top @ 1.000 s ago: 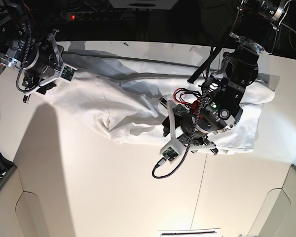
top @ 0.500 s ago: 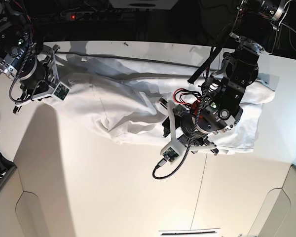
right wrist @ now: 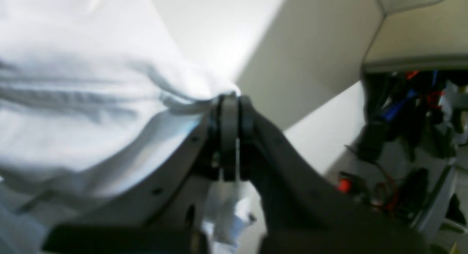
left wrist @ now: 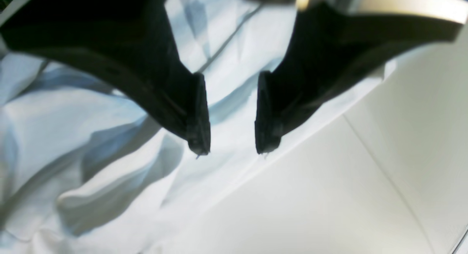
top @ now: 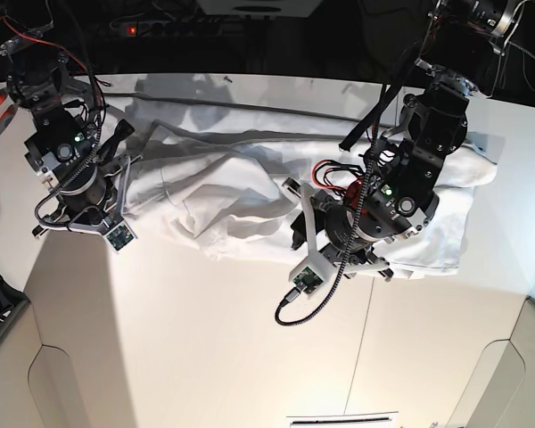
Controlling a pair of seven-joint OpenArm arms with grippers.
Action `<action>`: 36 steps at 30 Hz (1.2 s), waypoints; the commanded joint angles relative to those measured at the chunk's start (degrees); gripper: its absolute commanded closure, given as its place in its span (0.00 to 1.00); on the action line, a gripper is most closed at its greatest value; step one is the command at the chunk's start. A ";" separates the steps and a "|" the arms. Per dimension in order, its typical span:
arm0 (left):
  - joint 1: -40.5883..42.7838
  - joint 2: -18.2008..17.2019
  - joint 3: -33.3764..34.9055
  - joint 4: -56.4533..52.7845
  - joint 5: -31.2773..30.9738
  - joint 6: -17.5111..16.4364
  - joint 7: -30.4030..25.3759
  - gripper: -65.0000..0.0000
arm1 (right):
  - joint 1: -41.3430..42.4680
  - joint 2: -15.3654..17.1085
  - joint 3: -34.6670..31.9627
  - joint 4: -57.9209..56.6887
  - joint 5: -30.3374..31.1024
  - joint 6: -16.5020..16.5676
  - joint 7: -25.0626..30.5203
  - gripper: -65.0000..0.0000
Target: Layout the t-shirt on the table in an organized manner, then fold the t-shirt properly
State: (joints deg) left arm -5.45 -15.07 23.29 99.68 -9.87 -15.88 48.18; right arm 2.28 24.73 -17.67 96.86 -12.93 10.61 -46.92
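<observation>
Across the upper half of the base view, the t-shirt (top: 241,192) lies on the white table (top: 223,348), running from the upper left to the right of centre; its nearer edge is uneven and its left portion is bunched in wrinkles. At the left of the same frame, the right gripper (right wrist: 230,104) is pressed together on a fold of the t-shirt; the right wrist view shows the cloth's edge caught at the fingertips, mid-frame. Slightly right of centre in the base view, the left gripper (left wrist: 233,151) is over the t-shirt. Its fingers are spread, with white cloth visible in the gap between them in the left wrist view; whether the tips touch the fabric cannot be determined. A thin seam line (top: 359,357) runs down the table in the lower right of the base view. Grey shadowed creases are noted along the left of the left wrist view.
</observation>
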 commanded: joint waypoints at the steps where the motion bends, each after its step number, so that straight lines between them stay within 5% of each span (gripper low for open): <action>1: -1.09 0.00 -0.17 0.74 -1.27 -0.92 -1.60 0.63 | 1.18 0.11 0.42 -0.31 -1.44 -1.38 0.66 1.00; 6: -1.09 0.02 -0.17 0.76 -9.79 -7.74 -1.84 0.64 | 1.16 -0.37 0.42 -2.95 -4.96 -6.97 0.66 1.00; 12: -1.20 1.68 -0.17 0.76 -18.93 -19.37 -3.87 0.87 | 1.16 -0.72 0.39 -3.08 -6.60 -11.19 0.59 1.00; 16: -1.20 4.50 -0.17 0.74 -19.47 -19.78 -4.04 0.99 | 1.14 -2.23 0.42 -3.10 -6.60 -12.74 0.61 1.00; 23: -1.18 6.99 0.00 0.39 -19.50 -19.80 -4.50 0.99 | 1.16 -5.53 0.42 -3.69 -11.41 -16.65 0.79 1.00; 36: -1.18 6.56 -0.02 -13.62 -17.05 -19.93 -4.46 0.99 | 2.64 -5.53 0.46 -14.34 -12.63 -18.43 8.00 1.00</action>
State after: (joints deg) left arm -5.56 -8.56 23.29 85.10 -25.93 -35.38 44.99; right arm 3.77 18.70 -17.61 81.54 -24.56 -6.98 -39.59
